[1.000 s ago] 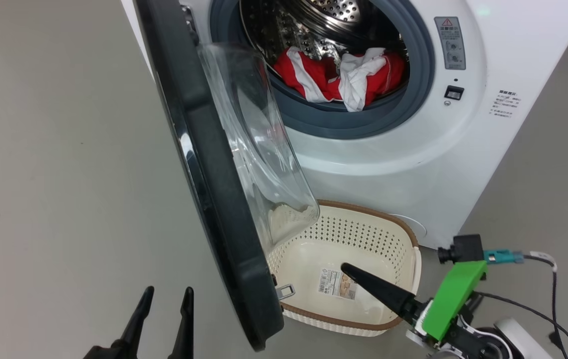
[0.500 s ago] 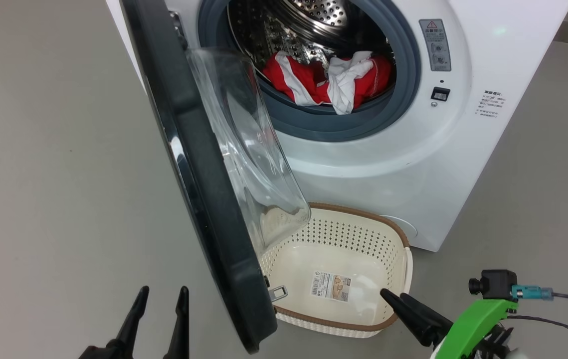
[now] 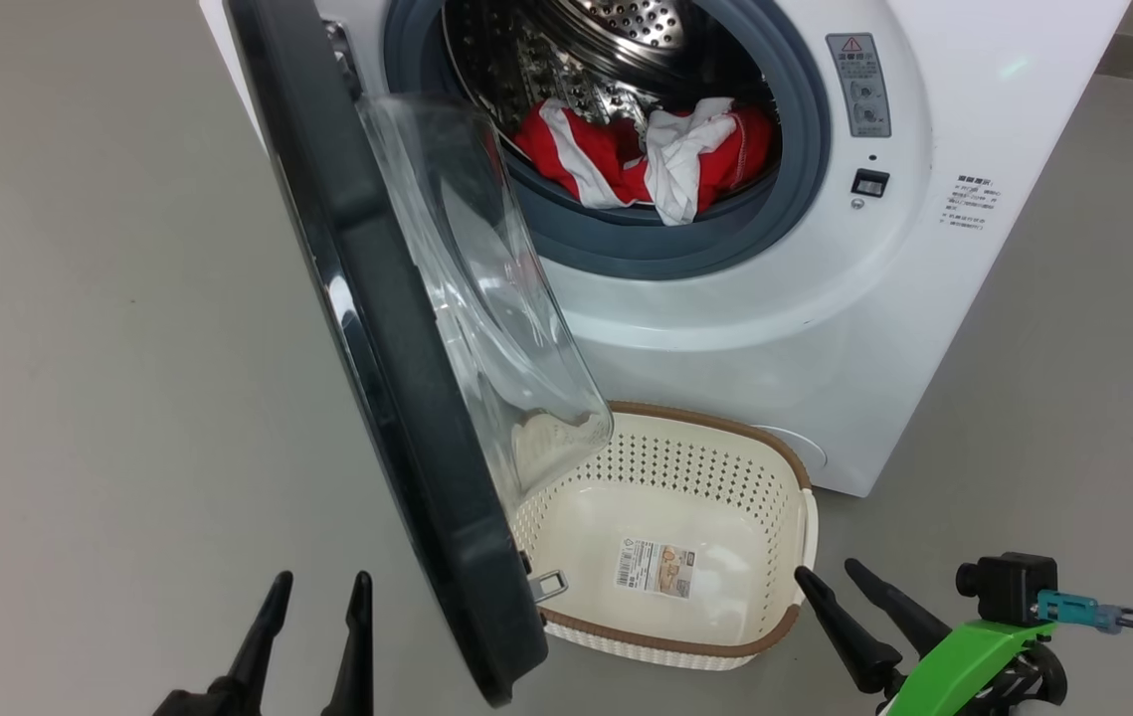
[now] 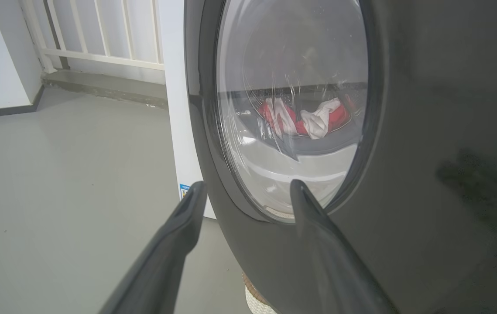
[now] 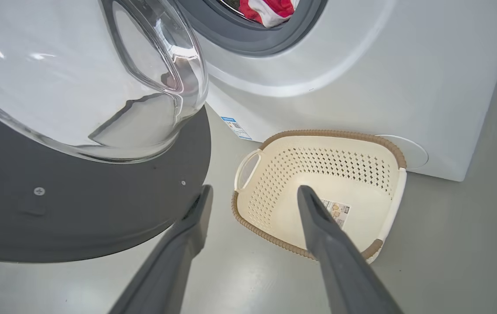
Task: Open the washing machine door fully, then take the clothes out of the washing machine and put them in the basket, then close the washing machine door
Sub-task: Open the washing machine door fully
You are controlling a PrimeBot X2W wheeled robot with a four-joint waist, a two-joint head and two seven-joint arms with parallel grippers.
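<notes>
The white washing machine (image 3: 825, 328) has its black-rimmed door (image 3: 397, 398) swung out, edge-on to me, with the glass bowl (image 3: 486, 298) facing the drum. Red and white clothes (image 3: 646, 159) lie in the steel drum. The cream basket (image 3: 705, 423) sits on the floor below the opening, with just a paper label inside. My left gripper (image 3: 322, 579) is open, left of the door's outer face (image 4: 405, 131). My right gripper (image 3: 828, 569) is open and holds nothing, just off the basket's right rim (image 5: 331, 133).
Bare grey floor (image 3: 79, 348) spreads to the left of the door and to the right of the machine. The door's lower edge overhangs the basket's left side. A white railing (image 4: 100, 35) and a wall stand behind the machine.
My right gripper has drawn back from over the basket's inside to beyond its right rim, and both fingers now show. The head camera has shifted a little. The left gripper stays put.
</notes>
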